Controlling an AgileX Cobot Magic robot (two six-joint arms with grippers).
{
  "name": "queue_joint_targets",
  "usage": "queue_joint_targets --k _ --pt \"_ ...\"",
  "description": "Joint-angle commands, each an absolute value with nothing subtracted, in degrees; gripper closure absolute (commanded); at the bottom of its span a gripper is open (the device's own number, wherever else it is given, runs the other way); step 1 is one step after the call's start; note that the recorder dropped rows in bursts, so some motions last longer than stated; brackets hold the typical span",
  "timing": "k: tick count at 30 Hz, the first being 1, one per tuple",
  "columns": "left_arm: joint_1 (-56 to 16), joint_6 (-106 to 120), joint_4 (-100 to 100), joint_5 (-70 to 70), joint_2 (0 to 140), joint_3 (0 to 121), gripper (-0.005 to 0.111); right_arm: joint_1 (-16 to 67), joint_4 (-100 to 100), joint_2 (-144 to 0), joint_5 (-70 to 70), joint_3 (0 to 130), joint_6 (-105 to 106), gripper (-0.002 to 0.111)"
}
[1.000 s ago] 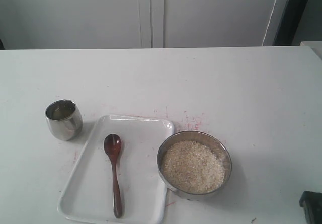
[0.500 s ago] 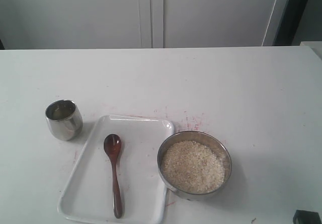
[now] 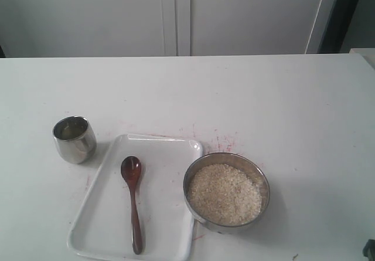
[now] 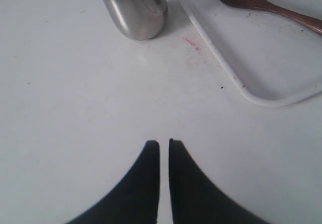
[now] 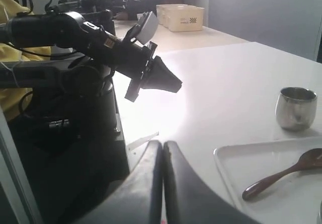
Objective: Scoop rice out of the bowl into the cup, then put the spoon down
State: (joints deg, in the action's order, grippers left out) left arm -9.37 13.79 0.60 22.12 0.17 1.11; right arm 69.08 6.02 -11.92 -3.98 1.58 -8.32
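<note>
Left gripper (image 4: 164,143) and right gripper (image 5: 162,144): both closed, empty.
Exterior: spoon (image 3: 133,205) on tray (image 3: 164,214), handle toward the near edge. Left wrist: spoon ahead, near cup (image 4: 134,8). Right wrist: handle end faces this gripper; left arm probably closer.

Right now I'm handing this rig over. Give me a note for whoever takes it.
Left gripper: fingers shut, empty, over bare table short of the cup.
Right gripper: fingers shut, empty.
Spoon lies flat on the white tray, between cup and bowl. Bowl is full of rice. Cup is upright, contents unclear.
Done: apparently nothing.
Left: grasp spoon, scoop rice into cup, set spoon down.
</note>
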Motion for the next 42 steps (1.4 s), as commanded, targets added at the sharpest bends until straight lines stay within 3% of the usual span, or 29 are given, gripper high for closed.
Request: queue_joint_targets --k 1,5,42 --pt "-9.4 13.5 0.5 24.0 0.0 0.6 0.092 69.1 5.5 -5.4 2.8 1.3 -7.6 0.108" --pt "-9.4 13.5 0.5 24.0 0.0 0.6 0.092 69.1 5.5 0.0 6.0 1.3 -7.6 0.108" --pt "-9.4 13.5 0.5 24.0 0.0 0.6 0.092 69.1 4.4 0.0 14.0 0.0 -17.2 0.108"
